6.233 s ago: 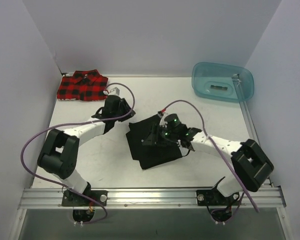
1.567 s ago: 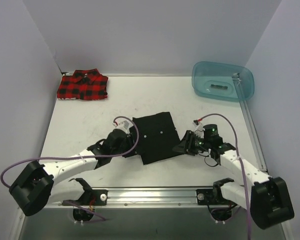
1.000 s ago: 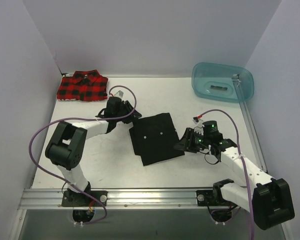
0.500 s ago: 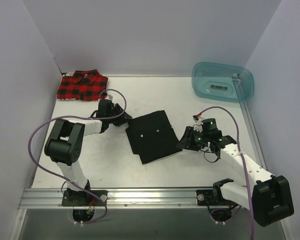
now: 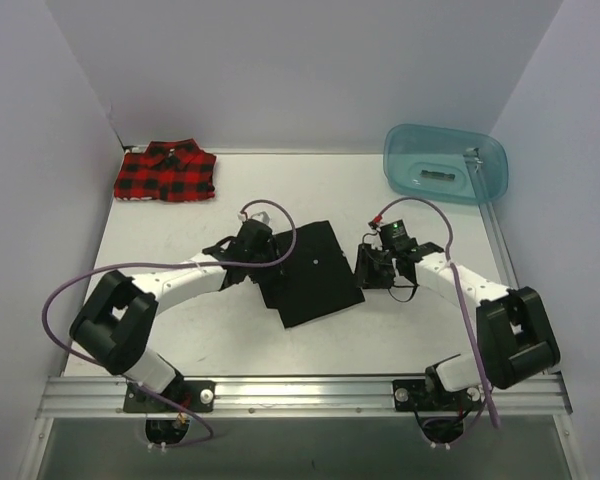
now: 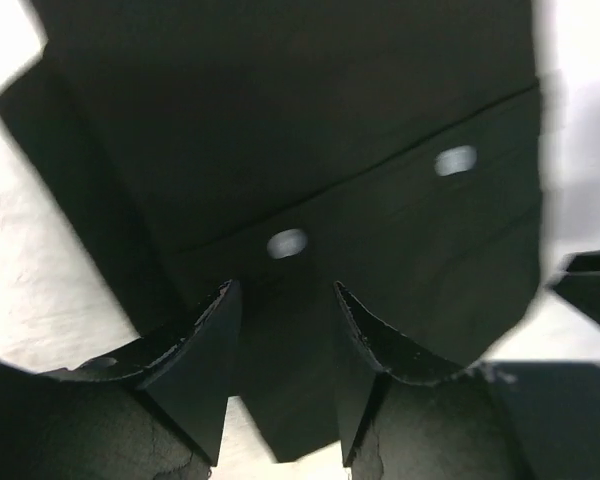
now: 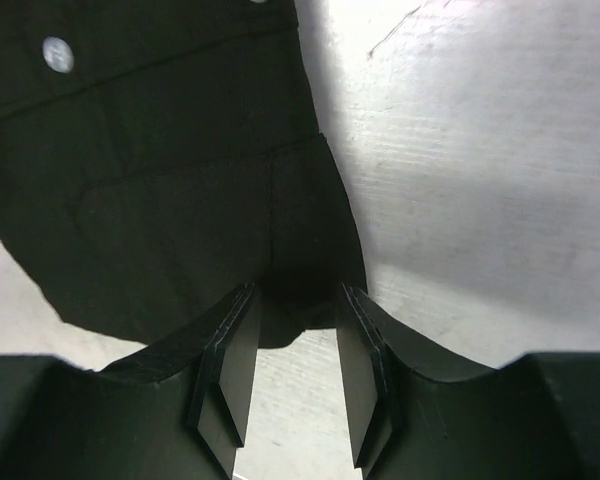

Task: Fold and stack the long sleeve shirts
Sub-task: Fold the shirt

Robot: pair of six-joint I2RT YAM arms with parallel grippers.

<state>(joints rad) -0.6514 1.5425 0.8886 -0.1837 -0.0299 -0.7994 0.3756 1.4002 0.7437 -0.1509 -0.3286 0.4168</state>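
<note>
Your black shirt (image 5: pixel 315 275) lies folded in a compact rectangle mid-surface (image 5: pixel 180 225). The plaid shirt (image 5: pixel 166 172) sits folded in the far left corner, well apart from it, so folding looks done and only stacking remains. The left end effector (image 6: pixel 285 300) straddles the black shirt's left edge and the right end effector (image 7: pixel 297 300) its right corner, each with fingers apart, pinching nothing.
</note>
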